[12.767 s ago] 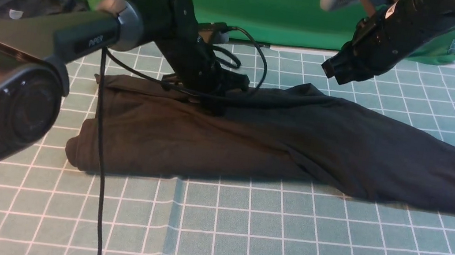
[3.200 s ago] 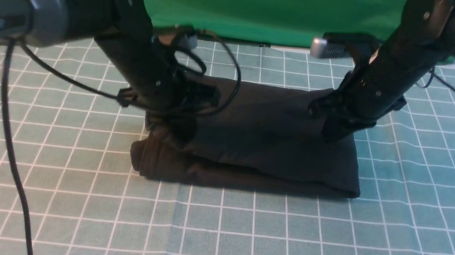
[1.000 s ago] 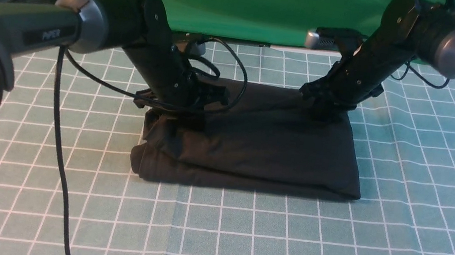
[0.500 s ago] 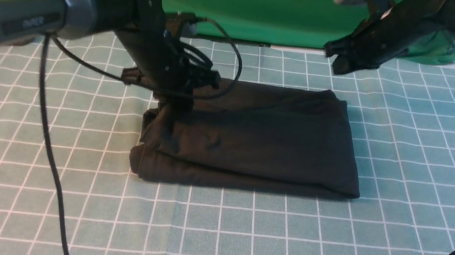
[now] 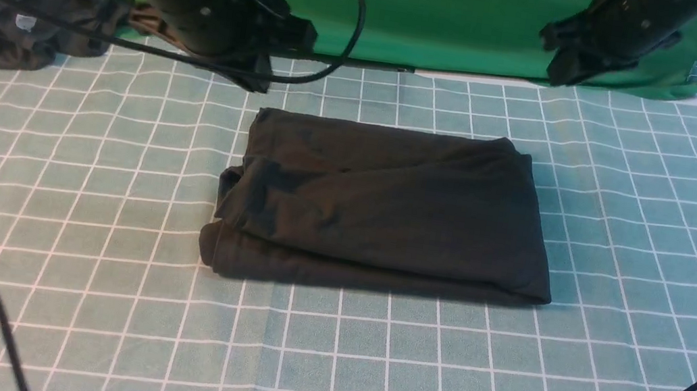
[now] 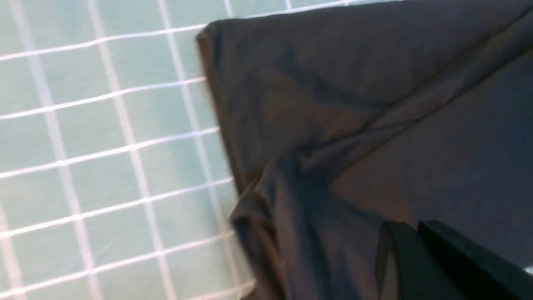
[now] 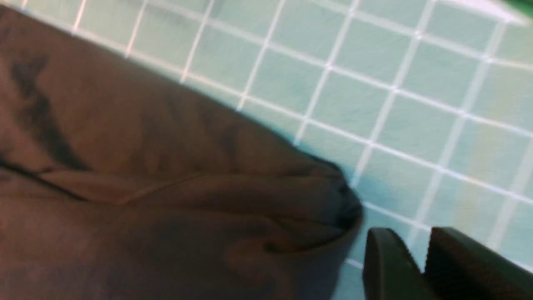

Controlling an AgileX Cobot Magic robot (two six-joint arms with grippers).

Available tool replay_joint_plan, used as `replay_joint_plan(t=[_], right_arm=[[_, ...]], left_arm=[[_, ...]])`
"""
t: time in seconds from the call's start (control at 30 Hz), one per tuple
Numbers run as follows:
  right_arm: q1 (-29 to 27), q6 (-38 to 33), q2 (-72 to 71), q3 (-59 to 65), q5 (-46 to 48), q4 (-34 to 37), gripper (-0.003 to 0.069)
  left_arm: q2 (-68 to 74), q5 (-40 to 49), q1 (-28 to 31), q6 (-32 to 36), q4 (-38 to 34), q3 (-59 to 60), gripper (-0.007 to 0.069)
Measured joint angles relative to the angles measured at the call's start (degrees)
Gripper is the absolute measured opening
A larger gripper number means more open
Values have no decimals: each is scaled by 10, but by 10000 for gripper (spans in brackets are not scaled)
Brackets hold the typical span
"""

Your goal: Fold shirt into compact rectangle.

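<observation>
Both arms hung raised at the far side; the left gripper (image 5: 256, 77) had its fingers pressed together and the right gripper was partly open, both holding nothing.

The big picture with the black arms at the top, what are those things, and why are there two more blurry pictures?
Those are a robot's two arms. The big picture comes from a camera sitting between them, looking forward. The left end effector and the right end effector are both lifted above the cloth and hold nothing; the left one's fingers are closed together, the right one's are partly open. The two blurry pictures come from little cameras on each wrist, looking down past the fingers. On the green checked tablecloth lies the black shirt, folded into a neat rectangle; you can see its corner up close from the left wrist and the right wrist. Far back on the left sits a pile of other clothes.
</observation>
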Motion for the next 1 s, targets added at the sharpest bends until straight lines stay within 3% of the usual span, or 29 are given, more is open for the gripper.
replay_joint_plan(t=[0.33, 0.53, 0.8, 1.0], right_arm=[[-6, -5, -140, 149, -1, -9, 139], [-8, -23, -284, 298, -32, -11, 139], [-8, -24, -514, 481, -221, -12, 130], [-11, -39, -744, 660, -428, -12, 27]], left_arm=[[-126, -37, 0, -40, 28, 179, 11], [-249, -91, 0, -47, -7, 328, 11], [-413, -136, 0, -48, -33, 427, 11], [-559, -200, 0, -48, -34, 481, 11]])
